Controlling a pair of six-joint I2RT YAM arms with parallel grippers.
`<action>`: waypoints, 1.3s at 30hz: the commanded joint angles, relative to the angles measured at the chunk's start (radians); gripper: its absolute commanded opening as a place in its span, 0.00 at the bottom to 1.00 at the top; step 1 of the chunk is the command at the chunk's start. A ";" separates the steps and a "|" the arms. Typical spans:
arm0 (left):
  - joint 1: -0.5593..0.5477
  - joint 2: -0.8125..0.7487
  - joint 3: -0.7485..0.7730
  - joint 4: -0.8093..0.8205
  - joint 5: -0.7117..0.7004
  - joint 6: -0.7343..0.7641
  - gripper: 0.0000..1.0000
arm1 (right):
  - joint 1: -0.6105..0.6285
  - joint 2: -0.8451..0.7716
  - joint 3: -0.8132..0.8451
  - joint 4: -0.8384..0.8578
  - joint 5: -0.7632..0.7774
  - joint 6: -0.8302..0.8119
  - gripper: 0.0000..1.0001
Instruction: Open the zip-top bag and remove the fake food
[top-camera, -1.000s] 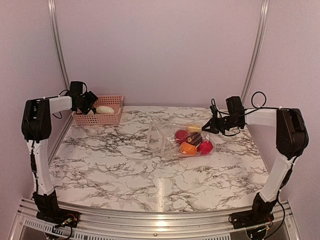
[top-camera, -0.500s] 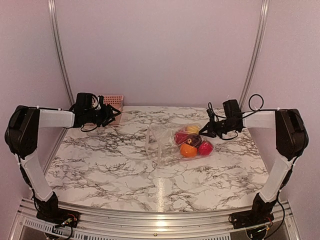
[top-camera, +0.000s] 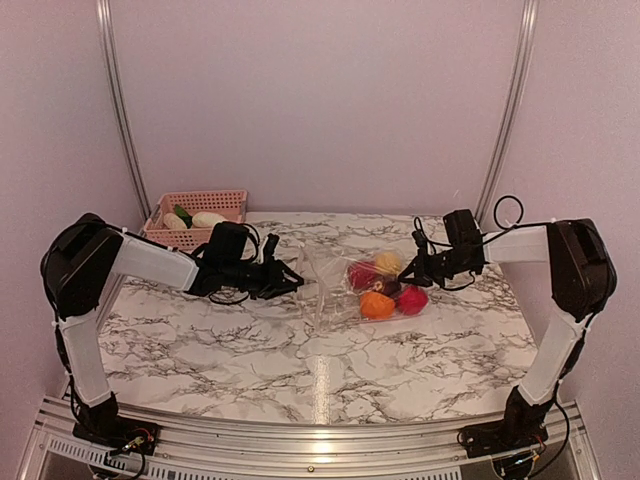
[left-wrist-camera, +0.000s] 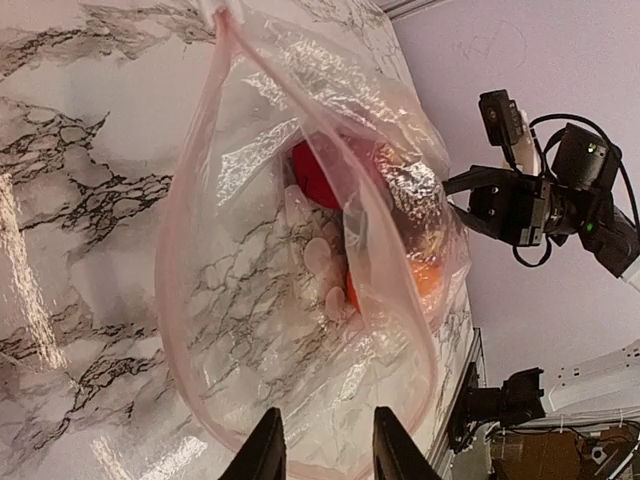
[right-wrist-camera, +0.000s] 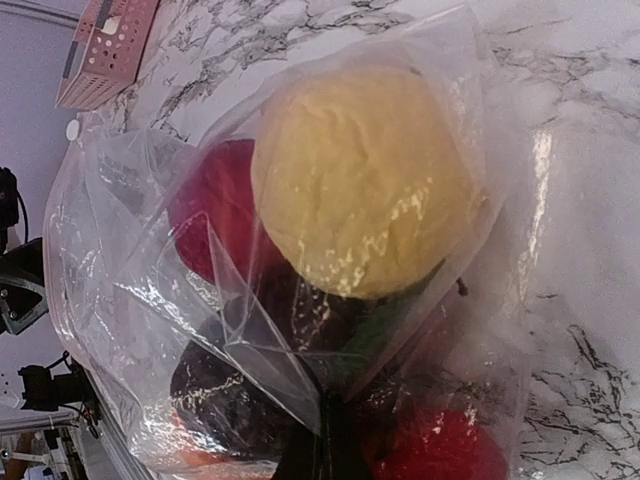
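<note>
While the zip-top bag (top-camera: 335, 290) already gapes open, most of the fake food (top-camera: 385, 283) is not out yet.

In the far left corner of the table (top-camera: 250, 350), the pink basket (top-camera: 205, 194) holds two white toys (top-camera: 208, 219) and a green toy (top-camera: 183, 212), so I think those three are done. My left claw (top-camera: 292, 284) is near the middle of the table, right at the bag's open lip. Its fingers are a little way apart, and I cannot tell if they touch the plastic. The bag lies right of the middle, nearer the far edge. A yellow toy (right-wrist-camera: 365, 180), red toy (top-camera: 411, 298), orange toy (top-camera: 376, 303) and dark purple toy (right-wrist-camera: 225, 395) sit inside and have to come out. My right claw (top-camera: 412, 272) is pinched tight on the bag's right end.
</note>
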 joint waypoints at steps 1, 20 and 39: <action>-0.018 0.088 0.062 0.031 -0.017 -0.053 0.28 | 0.003 -0.012 -0.027 -0.030 0.046 -0.037 0.00; -0.104 0.375 0.305 0.130 0.031 -0.179 0.33 | 0.059 0.058 -0.098 0.038 0.018 -0.036 0.00; -0.147 0.403 0.405 0.163 0.117 -0.108 0.62 | 0.113 0.094 0.053 -0.213 0.111 -0.158 0.00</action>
